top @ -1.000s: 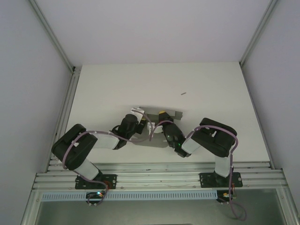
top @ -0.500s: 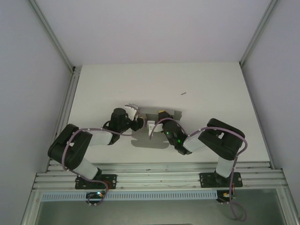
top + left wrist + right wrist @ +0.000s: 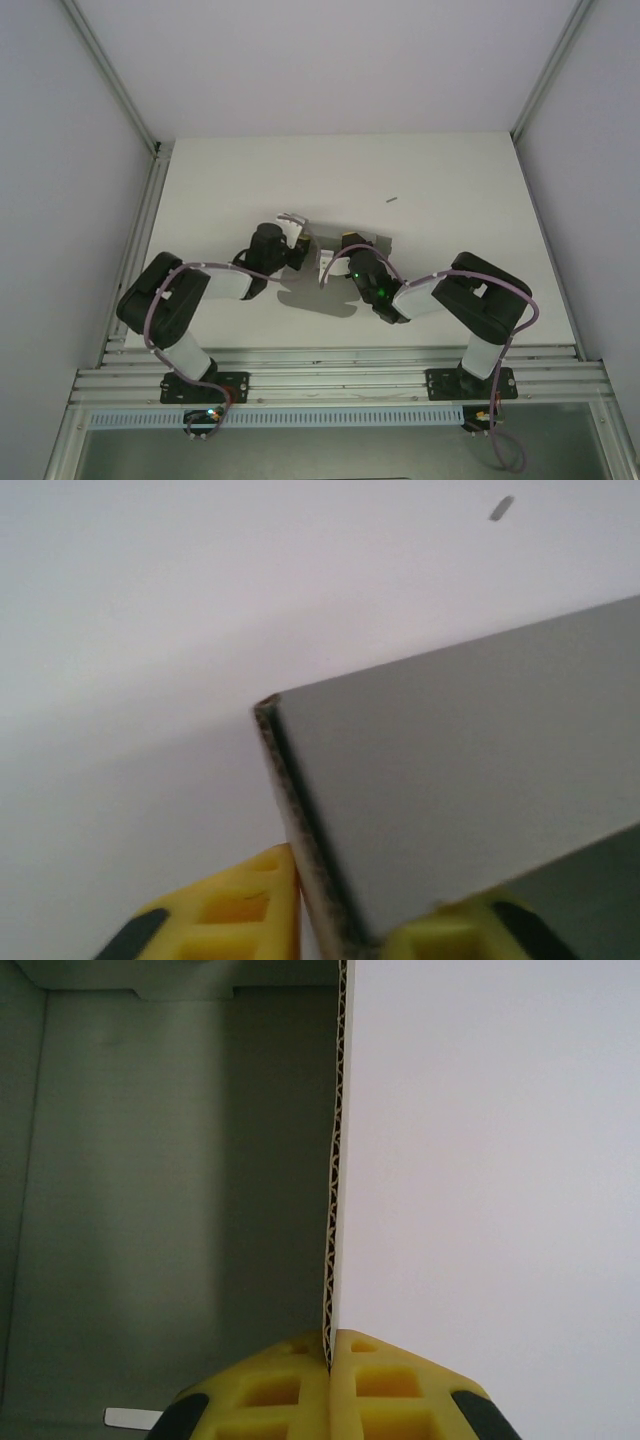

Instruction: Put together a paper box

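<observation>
At the box's left side, the left gripper is clamped on an upright grey wall, with a yellow pad on each face. Toward the box's middle, the right gripper pinches another raised panel, its corrugated edge squeezed between the pads. The box rests on the table, between both arms. Beyond the box lies a dark speck.

Grey corrugated paper box, half-folded, walls raised, at mid table
</observation>
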